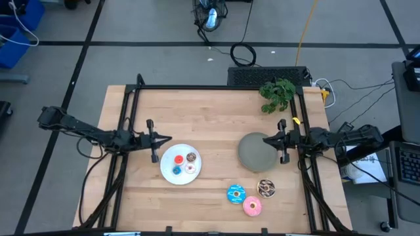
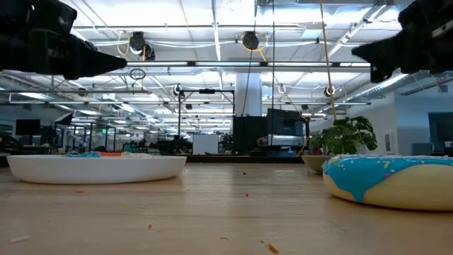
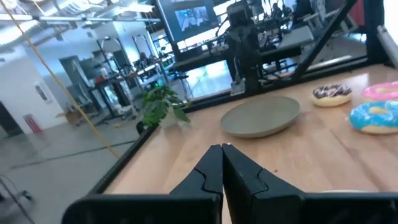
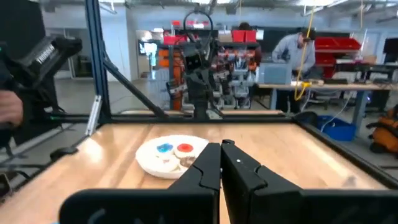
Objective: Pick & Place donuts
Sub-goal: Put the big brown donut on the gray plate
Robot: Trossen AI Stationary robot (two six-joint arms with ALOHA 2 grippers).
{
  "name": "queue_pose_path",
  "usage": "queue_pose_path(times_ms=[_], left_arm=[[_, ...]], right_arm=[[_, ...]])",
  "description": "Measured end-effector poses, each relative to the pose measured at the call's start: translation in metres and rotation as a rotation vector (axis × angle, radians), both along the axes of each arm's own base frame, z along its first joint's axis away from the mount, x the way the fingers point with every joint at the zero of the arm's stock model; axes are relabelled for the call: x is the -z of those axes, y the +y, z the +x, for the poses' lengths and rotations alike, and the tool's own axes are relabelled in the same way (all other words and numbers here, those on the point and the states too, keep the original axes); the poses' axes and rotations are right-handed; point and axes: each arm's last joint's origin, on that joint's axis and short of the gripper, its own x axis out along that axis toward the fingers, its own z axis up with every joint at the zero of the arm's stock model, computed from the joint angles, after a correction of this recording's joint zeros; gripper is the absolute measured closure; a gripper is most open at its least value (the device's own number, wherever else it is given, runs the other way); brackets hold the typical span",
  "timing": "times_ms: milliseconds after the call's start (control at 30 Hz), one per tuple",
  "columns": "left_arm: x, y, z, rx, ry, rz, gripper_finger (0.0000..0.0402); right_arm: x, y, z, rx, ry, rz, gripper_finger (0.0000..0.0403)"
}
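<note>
Toward the bench's front edge, right of centre, lie three larger donuts: blue (image 1: 235, 194), pink (image 1: 252, 206) and sprinkled brown (image 1: 266, 189). Four tiny ones sit on the white plate (image 1: 168, 169); the grey plate (image 1: 249, 157) is bare. Both grippers, left (image 1: 168, 139) and right (image 1: 266, 139), hover closed and empty. Likely next: the right gripper opens and descends on a larger donut. Beyond the wooden bench, a potted plant (image 1: 278, 94) stands at its back right corner.

The wooden table (image 1: 210, 118) stands on grey floor (image 1: 164, 59) crossed by dark lines, in an open workshop with bright ceiling lights (image 2: 212, 14), workbenches (image 4: 311, 87) and a potted plant (image 1: 277, 94).
</note>
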Motion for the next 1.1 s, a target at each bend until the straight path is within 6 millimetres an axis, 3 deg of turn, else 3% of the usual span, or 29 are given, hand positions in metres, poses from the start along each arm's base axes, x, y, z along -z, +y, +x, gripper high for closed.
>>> queue_pose_path(times_ms=[67, 167, 233, 400, 467, 567, 800, 1000, 1100], left_arm=[[0.0, 0.0, 0.0, -0.006, 0.005, 0.034, 0.0397], [0.0, 0.0, 0.0, -0.007, 0.011, 0.067, 0.0397], [0.0, 0.0, 0.0, -0.008, 0.012, 0.071, 0.0388], [0.0, 0.001, 0.0, -0.036, 0.021, 0.102, 0.0367], [0.001, 0.001, 0.0, -0.05, 0.031, 0.104, 0.0363], [0.002, 0.002, 0.0, -0.072, 0.039, 0.105, 0.0361], [0.001, 0.004, -0.001, -0.131, 0.032, 0.098, 0.036], [0.001, 0.004, -0.001, -0.129, 0.011, 0.004, 0.036], [0.001, 0.004, -0.001, -0.13, -0.005, -0.062, 0.036]], right_arm=[[0.002, 0.001, 0.001, 0.007, 0.098, -0.022, 0.0403], [-0.04, 0.005, 0.003, 0.037, 0.139, -0.045, 0.0403], [-0.063, 0.007, 0.006, 0.103, 0.267, -0.06, 0.0403], [-0.104, 0.022, 0.03, 0.185, 0.642, -0.055, 0.0403], [-0.111, 0.032, 0.045, 0.198, 0.797, -0.055, 0.0403], [-0.109, 0.055, 0.073, 0.186, 0.999, -0.104, 0.0403], [-0.085, 0.096, 0.124, 0.123, 1.218, -0.134, 0.0403], [-0.07, 0.117, 0.122, 0.082, 1.455, -0.043, 0.0403], [-0.069, 0.119, 0.117, 0.123, 1.466, 0.03, 0.0403]])
